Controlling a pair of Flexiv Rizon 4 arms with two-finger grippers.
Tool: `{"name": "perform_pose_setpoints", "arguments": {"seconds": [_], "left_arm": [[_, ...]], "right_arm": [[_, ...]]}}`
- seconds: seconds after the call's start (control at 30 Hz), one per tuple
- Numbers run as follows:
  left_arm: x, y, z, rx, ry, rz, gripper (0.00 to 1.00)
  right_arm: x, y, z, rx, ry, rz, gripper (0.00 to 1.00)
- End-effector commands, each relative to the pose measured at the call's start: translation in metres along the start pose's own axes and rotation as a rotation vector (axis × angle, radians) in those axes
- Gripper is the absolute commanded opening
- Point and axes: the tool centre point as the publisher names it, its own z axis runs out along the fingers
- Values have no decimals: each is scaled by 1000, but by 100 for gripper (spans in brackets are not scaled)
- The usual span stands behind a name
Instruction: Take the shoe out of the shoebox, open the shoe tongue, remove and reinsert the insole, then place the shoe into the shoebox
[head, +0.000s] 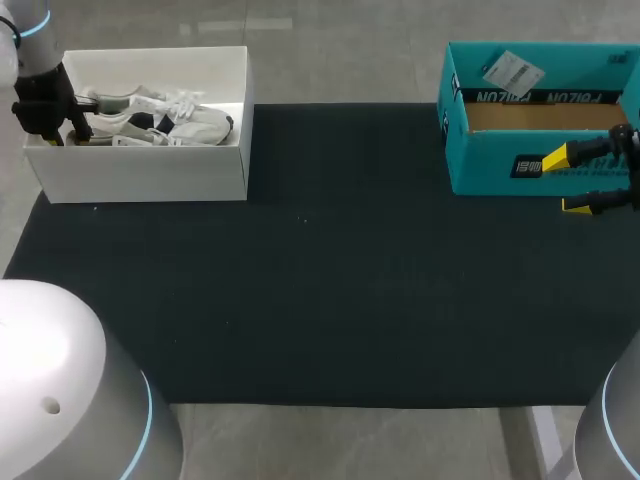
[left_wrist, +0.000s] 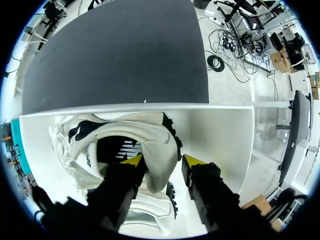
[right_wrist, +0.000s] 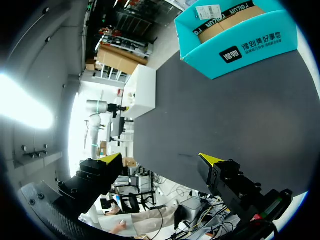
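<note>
1. head view: white shoebox (head: 140, 172) open in the upper left of the frame, at the far left corner of the black mat (head: 320, 300). white shoe (head: 190, 122) lying inside it, toe toward the middle of the frame. left gripper (head: 72, 128) lowered into the box's left end, by the shoe's heel, fingertips hidden there. teal box (head: 500, 160) open in the upper right. right gripper (head: 566, 182) at the right edge of the frame, just in front of the teal box, yellow tips spread apart, nothing between them.
2. left wrist view: fingers parted and straddling the shoe's heel, one yellow tip inside the shoe's mouth, the other just outside the heel, a thin gap showing on that outer side. shoe resting on the shoebox floor, box wall just ahead of it, mat beyond.
3. right wrist view: fingers wide apart above the mat, gripping nothing. teal box ahead of the tips, white shoebox farther off, well apart from it.
</note>
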Motion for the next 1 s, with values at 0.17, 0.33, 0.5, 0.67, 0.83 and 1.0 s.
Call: {"name": "perform_pose_setpoints", "arguments": {"seconds": [0.17,0.33,0.5,0.67,0.83,1.0], "left_arm": [[-1,10,16,58,8,16,47],[1,11,23,66,15,13,45],[3,10,31,64,21,22,32],[3,10,33,67,27,26,1],[1,7,26,68,19,44,0],[-2,6,12,67,2,90,0]], "right_arm": [[0,-1,0,0,-3,1,100],[0,-1,0,0,-3,1,100],[0,-1,0,0,-3,1,100],[0,-1,0,0,-3,1,100],[0,-1,0,0,-3,1,100],[0,-1,0,0,-3,1,100]]}}
